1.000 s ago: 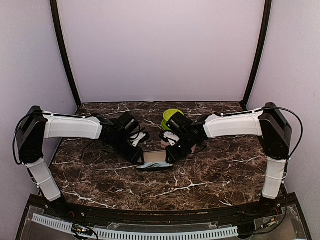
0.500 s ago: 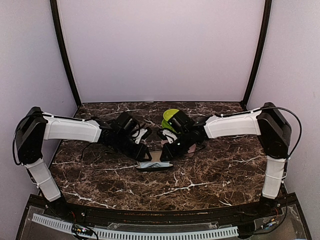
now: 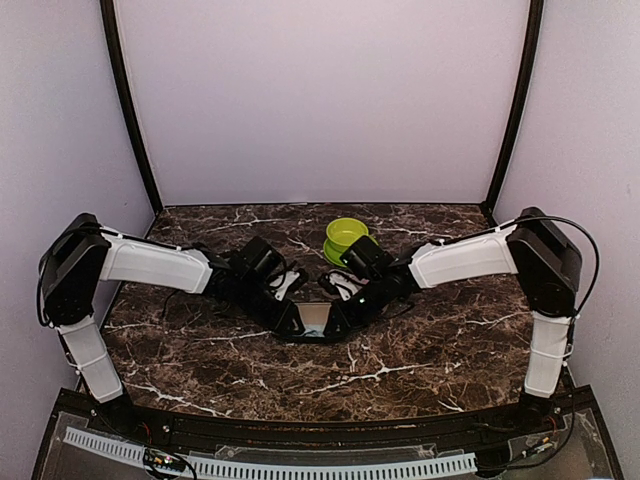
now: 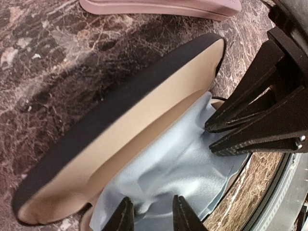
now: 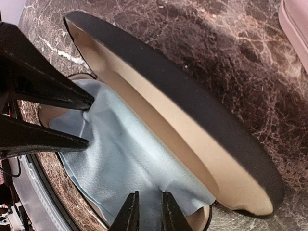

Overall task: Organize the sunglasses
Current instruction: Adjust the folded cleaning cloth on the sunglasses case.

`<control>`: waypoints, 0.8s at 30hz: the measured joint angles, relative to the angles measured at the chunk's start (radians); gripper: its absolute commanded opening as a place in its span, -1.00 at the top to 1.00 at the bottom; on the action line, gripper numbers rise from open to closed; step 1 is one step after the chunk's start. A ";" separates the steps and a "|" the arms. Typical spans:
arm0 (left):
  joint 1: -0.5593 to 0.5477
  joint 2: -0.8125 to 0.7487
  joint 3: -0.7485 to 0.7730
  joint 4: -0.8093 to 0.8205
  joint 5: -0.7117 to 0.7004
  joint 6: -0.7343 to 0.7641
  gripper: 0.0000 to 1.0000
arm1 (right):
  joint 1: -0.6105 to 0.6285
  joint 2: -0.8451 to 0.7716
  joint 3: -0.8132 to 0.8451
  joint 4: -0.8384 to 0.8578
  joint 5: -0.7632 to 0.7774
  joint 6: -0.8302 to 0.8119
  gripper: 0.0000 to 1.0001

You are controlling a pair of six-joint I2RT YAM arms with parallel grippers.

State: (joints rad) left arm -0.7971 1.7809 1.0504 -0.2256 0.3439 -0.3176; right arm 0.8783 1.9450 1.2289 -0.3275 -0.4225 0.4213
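Clearly, the move to come depends on how the open black case point(image 3: 315, 326) lies between the two arms. Its long axis runs from left to right on the tabletop point(image 3: 430, 350), and the arms reach in from opposite ends, so both are about equally near. The lid stands open toward the far side, where the pink case point(image 4: 159, 7) rests. A light-blue cloth point(image 4: 178, 173) covers the lower shell. The left tool point(image 4: 151, 217) is at the left end with its jaws partly apart over a raised fold of this cloth; I cannot tell whether they already pinch it. The right tool point(image 5: 148, 212) faces it from the right end, with its jaws almost together and the cloth gathered between the tips, so it seems to hold the cloth. No sunglasses show in any view. They may lie under the cloth or behind the arms, but I cannot tell. I judge the cloth must be settled or lifted along that axis before any glasses go in.
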 measured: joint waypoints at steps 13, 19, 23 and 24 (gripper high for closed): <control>-0.075 -0.001 -0.045 0.000 -0.090 -0.002 0.49 | 0.048 -0.010 -0.043 0.018 0.100 -0.002 0.66; -0.108 -0.005 -0.050 0.001 -0.169 -0.005 0.56 | 0.071 -0.034 -0.080 0.054 0.152 -0.005 0.66; -0.122 -0.016 -0.067 0.016 -0.205 -0.010 0.59 | 0.077 -0.053 -0.105 0.071 0.169 -0.005 0.66; -0.123 -0.019 -0.073 0.021 -0.209 -0.011 0.60 | 0.078 -0.059 -0.109 0.070 0.174 -0.005 0.66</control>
State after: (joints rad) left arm -0.9199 1.7615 0.9771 -0.2050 0.1345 -0.3286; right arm 0.9565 1.8862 1.1202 -0.2577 -0.2485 0.4164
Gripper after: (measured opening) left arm 0.210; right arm 0.169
